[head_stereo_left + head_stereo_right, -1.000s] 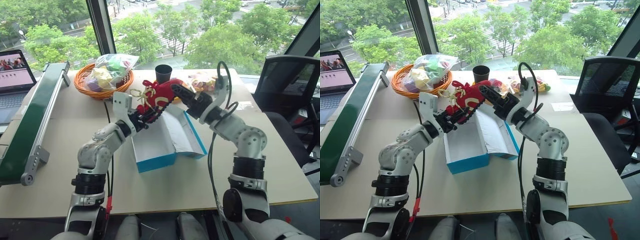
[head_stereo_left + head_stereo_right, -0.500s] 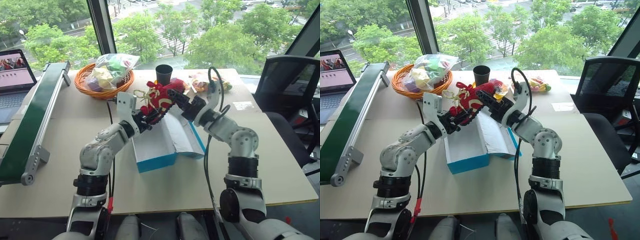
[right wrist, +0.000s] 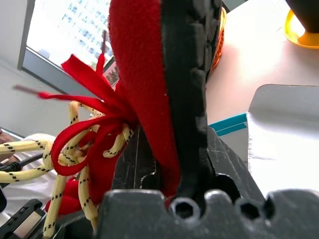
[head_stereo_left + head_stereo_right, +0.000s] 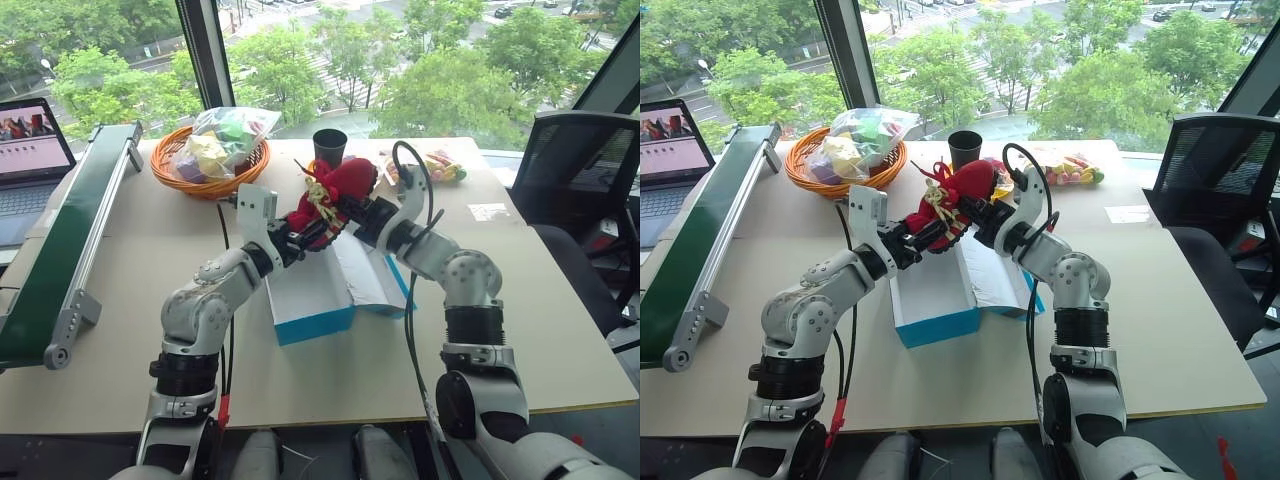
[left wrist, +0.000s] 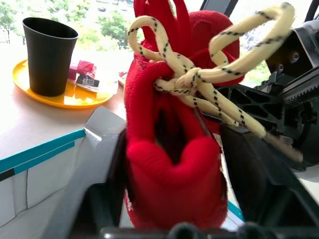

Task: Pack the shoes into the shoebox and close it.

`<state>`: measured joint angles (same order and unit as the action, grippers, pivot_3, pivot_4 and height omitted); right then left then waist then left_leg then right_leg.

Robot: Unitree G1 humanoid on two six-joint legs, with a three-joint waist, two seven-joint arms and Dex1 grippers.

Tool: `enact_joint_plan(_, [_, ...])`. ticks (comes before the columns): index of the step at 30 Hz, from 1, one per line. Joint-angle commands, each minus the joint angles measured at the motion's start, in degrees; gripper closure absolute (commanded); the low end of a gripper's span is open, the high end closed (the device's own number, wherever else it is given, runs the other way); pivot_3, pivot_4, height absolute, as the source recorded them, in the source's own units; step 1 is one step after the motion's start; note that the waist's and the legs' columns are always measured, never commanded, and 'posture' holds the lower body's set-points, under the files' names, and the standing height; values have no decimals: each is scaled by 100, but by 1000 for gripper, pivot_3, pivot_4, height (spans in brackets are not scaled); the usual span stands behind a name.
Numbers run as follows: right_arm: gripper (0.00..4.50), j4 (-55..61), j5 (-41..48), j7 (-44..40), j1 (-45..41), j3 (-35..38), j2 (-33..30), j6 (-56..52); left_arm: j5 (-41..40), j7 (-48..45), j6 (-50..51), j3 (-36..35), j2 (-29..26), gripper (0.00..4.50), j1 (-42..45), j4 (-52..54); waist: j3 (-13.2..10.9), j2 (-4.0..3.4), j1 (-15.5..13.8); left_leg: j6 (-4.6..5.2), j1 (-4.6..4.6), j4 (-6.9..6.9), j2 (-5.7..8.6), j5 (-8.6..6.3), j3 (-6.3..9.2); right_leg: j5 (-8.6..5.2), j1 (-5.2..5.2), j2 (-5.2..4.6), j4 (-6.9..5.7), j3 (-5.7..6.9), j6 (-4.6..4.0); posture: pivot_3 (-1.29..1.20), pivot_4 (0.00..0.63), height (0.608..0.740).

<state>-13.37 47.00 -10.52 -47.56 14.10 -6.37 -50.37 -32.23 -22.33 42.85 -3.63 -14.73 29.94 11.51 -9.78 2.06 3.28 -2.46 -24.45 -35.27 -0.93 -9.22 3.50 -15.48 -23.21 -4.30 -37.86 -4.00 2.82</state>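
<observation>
Red shoes (image 4: 335, 190) bunched above open shoebox (image 4: 310, 295), hiding its back part. Right hand (image 3: 172, 164) pinching one sole; left hand (image 4: 305, 235) spread around the other.

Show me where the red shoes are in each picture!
Left eye view: the shoes sit near the middle, up over the shoebox.
Right eye view: middle again, just below the black cup.
Left wrist view: one red shoe with cream laces, in the centre.
Right wrist view: a shoe's red side and dark sole, in the centre.
Shared landmark: the turquoise shoebox.
</observation>
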Motion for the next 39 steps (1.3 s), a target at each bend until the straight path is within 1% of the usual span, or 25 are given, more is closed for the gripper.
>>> enact_joint_plan(1, [4075, 732, -132, 216, -652, -282, -308, -524, 112, -645, 32, -171, -978, 0, -225, 266, -5, -7, 38, 0, 1, 2, 1, 0, 0, 0, 0, 0, -3, -1, 0, 0, 150, 740])
enact_joint_plan(3, [4075, 1023, -8, 352, -858, -388, -281, -900, 132, -830, -2, -236, -1349, 0, -311, 187, -10, -17, 74, 0, 1, 4, 0, 0, -2, -1, -5, 0, -3, -2, -1, 0, 150, 740])
enact_joint_plan(5, [4075, 1228, 165, 645, -1055, -300, -108, -1180, 177, -1051, -43, -272, -1705, 0, -407, 110, -11, -18, 83, 0, 2, 9, -2, 0, -2, -3, -6, 1, -3, -2, -4, 0, 150, 740])
enact_joint_plan(6, [4075, 1360, 63, 860, -1179, -408, -97, -1480, 230, -1183, -90, -285, -1897, 0, -468, 75, -11, -18, 85, 0, 3, 14, -3, 0, -1, -3, -6, 3, -3, -1, -4, 0, 150, 740])
enact_joint_plan(8, [4075, 1452, -367, 1282, -1394, -846, -97, -2140, 356, -1402, -191, -274, -2226, 0, -570, 14, -12, -19, 81, 0, 7, 23, -5, 0, -1, -4, -7, 3, -4, -1, -7, 0, 150, 740])
enact_joint_plan(11, [4075, 1338, -541, 1419, -1500, -1110, 43, -2635, 457, -1582, -285, -180, -2437, 0, -638, 31, -12, -19, 40, 0, 7, 23, -4, 0, -1, -5, -5, 0, 1, 1, -8, 0, 150, 740])
enact_joint_plan(13, [4075, 1206, -921, 1377, -1495, -1558, -51, -2618, 502, -1612, -306, -119, -2461, 0, -672, 95, -12, -19, -29, 0, 3, 20, -2, 0, 2, -5, -3, -2, 4, 5, -8, 0, 150, 740])
enact_joint_plan(15, [4075, 1053, -1416, 1199, -1422, -2210, -231, -2318, 530, -1637, -296, -62, -2461, 0, -743, 254, -12, -19, -71, 0, -1, 18, -1, 0, 1, -5, -3, -2, 15, 5, -8, 0, 150, 740])
enact_joint_plan(18, [4075, 526, -1956, 937, -1350, -2713, -330, -1865, 495, -1712, -222, -1, -2480, 0, -900, 536, -12, -19, -73, 0, -4, 19, -2, 0, 1, -5, -5, -2, 20, 5, -8, 0, 150, 740])
enact_joint_plan(20, [4075, 229, -2281, 621, -1289, -3142, -453, -1641, 495, -1705, -203, 9, -2472, 0, -961, 642, -12, -19, -63, 0, -7, 21, -2, 0, 0, -5, -7, -2, 20, 5, -8, 0, 150, 740])
enact_joint_plan(23, [4075, -655, -2911, 140, -1089, -3838, -538, -1037, 517, -1600, -174, -25, -2400, 0, -999, 704, -12, -19, -54, 0, -7, 20, -3, 0, 0, -5, -10, -1, 17, 4, -8, 0, 150, 740])
enact_joint_plan(25, [4075, -1091, -3213, -1, -1022, -3981, -529, -709, 521, -1572, -170, -29, -2378, 0, -1036, 739, -12, -19, -45, 0, 2, 21, -3, 0, -2, -5, -3, -1, 18, 3, -8, 0, 150, 740])
enact_joint_plan(28, [4075, -1327, -3409, -293, -1024, -4003, -480, -614, 523, -1536, -162, -44, -2362, 0, -1104, 811, -8, -13, -48, 0, 11, 21, -3, 0, -2, -5, 5, -1, 17, 3, -8, 0, 150, 740])
enact_joint_plan(32, [4075, -1612, -3797, -341, -871, -4016, -383, -335, 473, -1386, -102, -105, -2297, 0, -1269, 1016, -3, -8, -49, 0, 30, 17, -4, 0, -2, -5, 22, 0, 13, 3, -8, 0, 150, 740])
enact_joint_plan(34, [3103, -1696, -3887, -284, -846, -3862, -295, -349, 449, -1323, -66, -149, -2278, 0, -1329, 1097, -2, -6, -49, 0, 50, 17, -6, 0, -2, -5, 42, 2, 12, 3, -8, 0, 150, 740])
enact_joint_plan(35, [2930, -1694, -3938, -221, -837, -3787, -251, -332, 436, -1309, -48, -171, -2278, 0, -1354, 1130, -2, -6, -50, 0, 64, 18, -7, 0, -2, -5, 57, 3, 13, 3, -8, 0, 150, 740])
enact_joint_plan(36, [2457, -1694, -3999, -190, -829, -3731, -214, -312, 429, -1302, -33, -186, -2278, 0, -1369, 1153, -2, -6, -57, -1, 79, 18, -7, 0, -2, -8, 71, 4, 14, 3, -5, 0, 150, 740])
enact_joint_plan(39, [1571, -1535, -4088, -111, -853, -3534, -83, -441, 420, -1266, 4, -230, -2281, 0, -1425, 1210, -2, -6, -67, -1, 83, 19, -7, 0, -1, -12, 78, 4, 19, 3, 2, 0, 150, 740])
